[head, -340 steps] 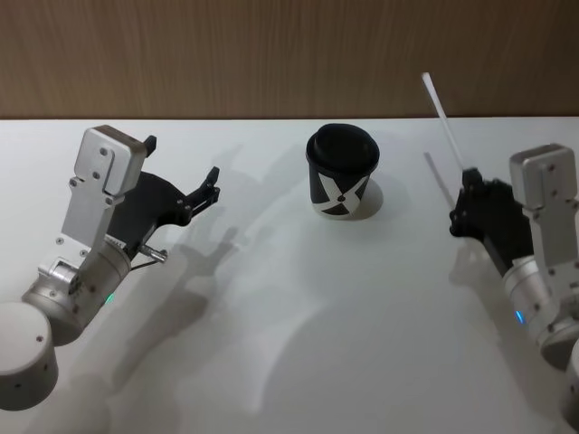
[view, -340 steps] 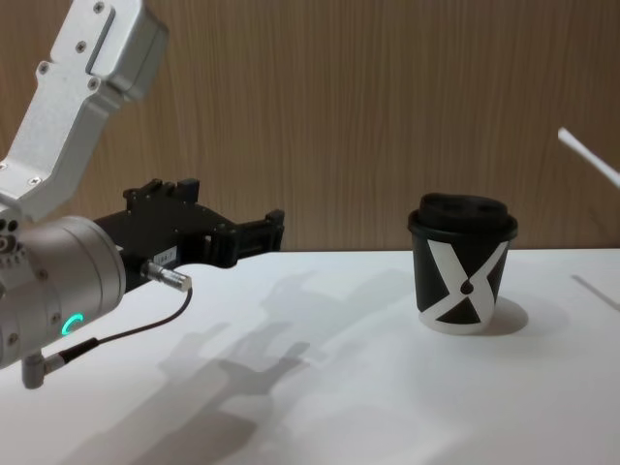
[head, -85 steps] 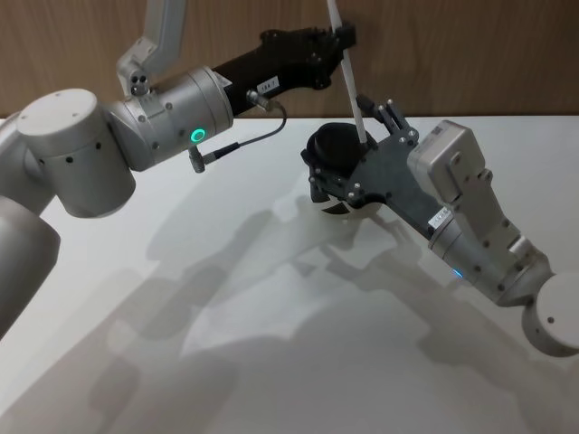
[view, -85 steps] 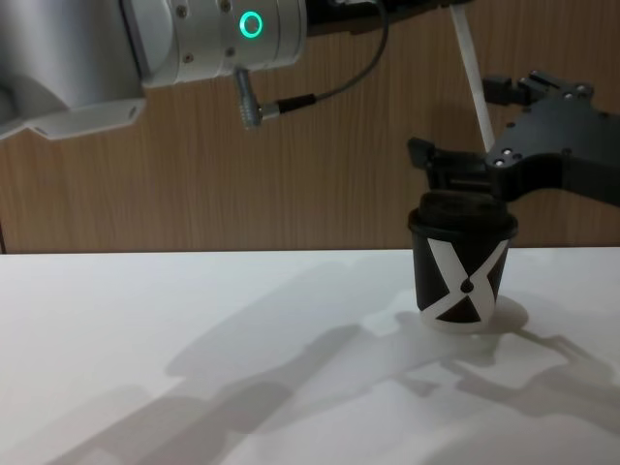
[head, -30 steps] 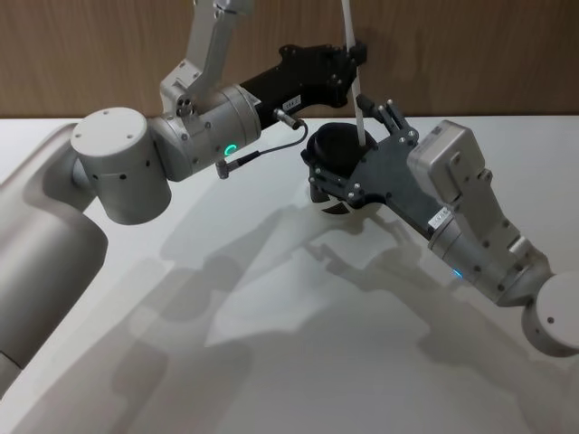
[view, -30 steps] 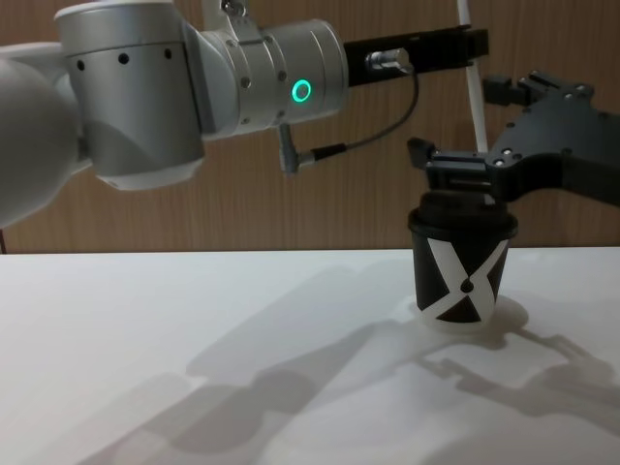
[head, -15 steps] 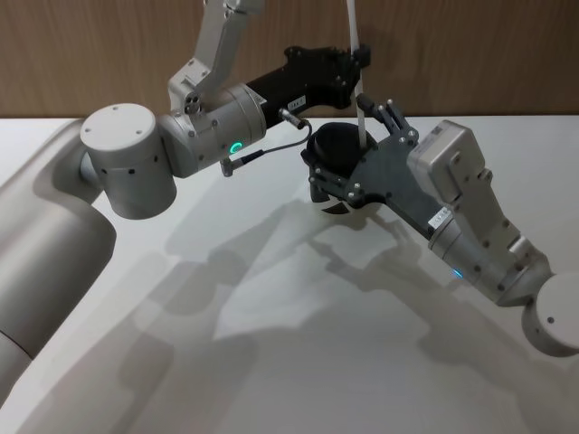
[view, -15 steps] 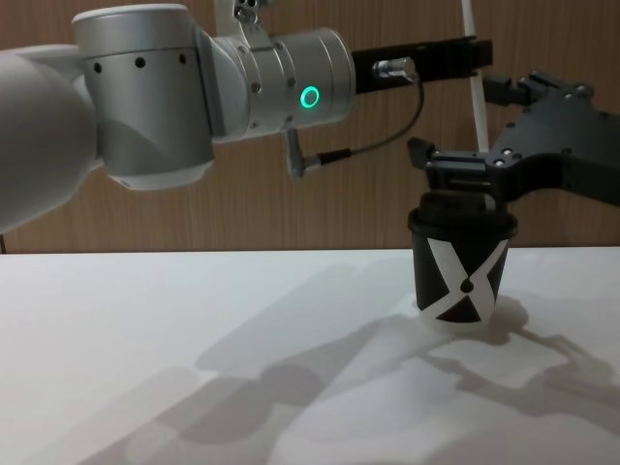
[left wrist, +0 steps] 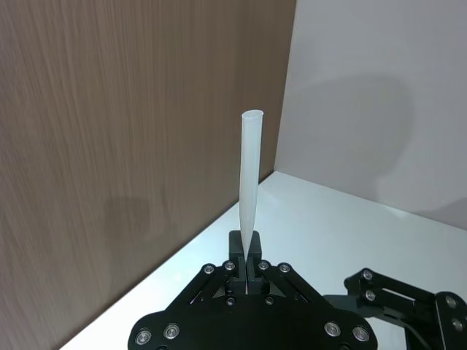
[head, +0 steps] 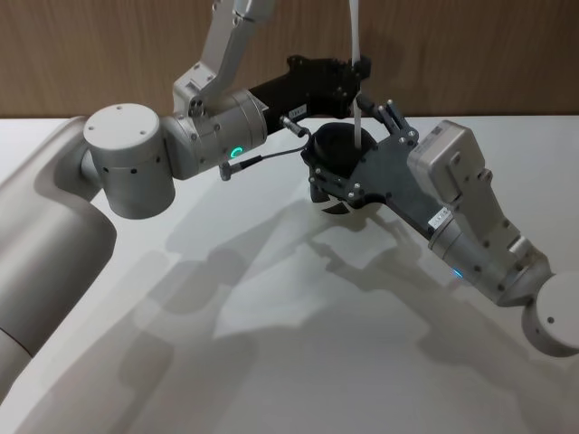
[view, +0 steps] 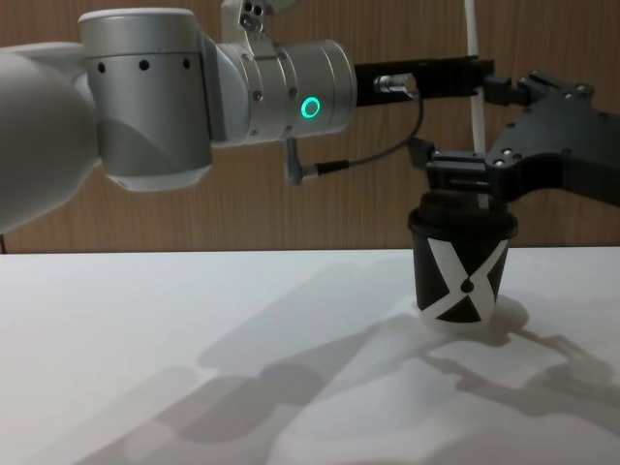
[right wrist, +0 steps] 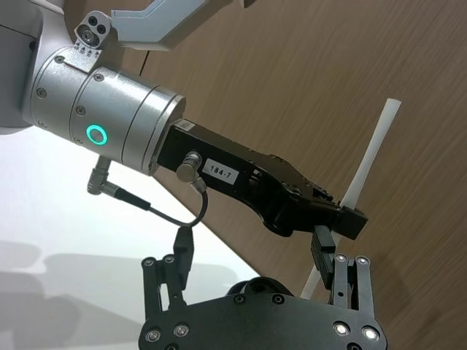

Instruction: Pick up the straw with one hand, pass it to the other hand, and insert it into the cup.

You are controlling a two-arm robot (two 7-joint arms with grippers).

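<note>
we see our left gripper (view: 475, 76) pinching the straw (view: 475, 97) upright right above the black-lidded cup (view: 462, 276) on the white table (view: 194, 368); our right gripper (view: 463, 131) stands with fingers spread around the straw, over the lid.

1. We see our left arm as fat silver-grey cylinders dotted with small dark screw holes, and a green glowing ring (view: 310, 107) sits on its wrist.
2. A thin dark cable (head: 262, 155) loops from a metal plug on that wrist to a second plug on the left gripper (head: 360, 70), which is long, black and angular, with a small white label reading 184-7.
3. Our right gripper (head: 362, 122) is a flat black angular plate studded with silver screws.
4. Behind it sits a pale grey boxy housing, then a silver wrist showing a blue light.
</note>
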